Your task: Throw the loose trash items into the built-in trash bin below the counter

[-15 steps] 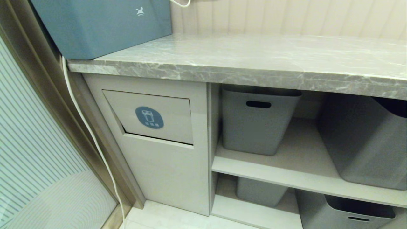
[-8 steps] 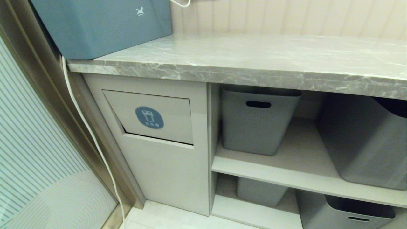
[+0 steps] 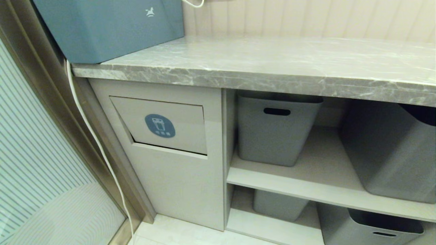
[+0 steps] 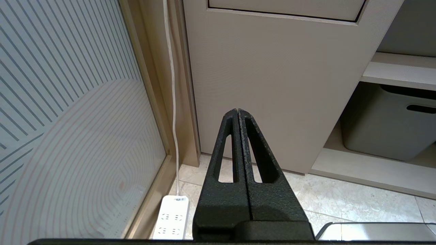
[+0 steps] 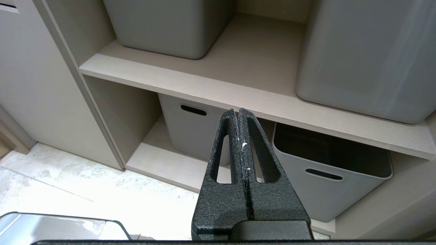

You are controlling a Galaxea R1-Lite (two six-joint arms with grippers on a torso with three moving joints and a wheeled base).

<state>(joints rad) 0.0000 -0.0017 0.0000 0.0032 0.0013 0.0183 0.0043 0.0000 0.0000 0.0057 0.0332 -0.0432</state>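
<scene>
Black jaws on both grippers are pressed together and empty: left gripper (image 4: 237, 110) hangs low over the floor tiles (image 4: 340, 200) facing the beige cabinet front, right gripper (image 5: 237, 110) faces the shelves with grey storage bins (image 5: 332, 173). Further back, the built-in trash bin (image 3: 160, 125) flap with its blue sticker sits under the left end of the table (image 3: 272, 64). A blue-grey box (image 3: 109, 27) stands on the table's left end, white cable (image 3: 88, 132) hanging beside it.
</scene>
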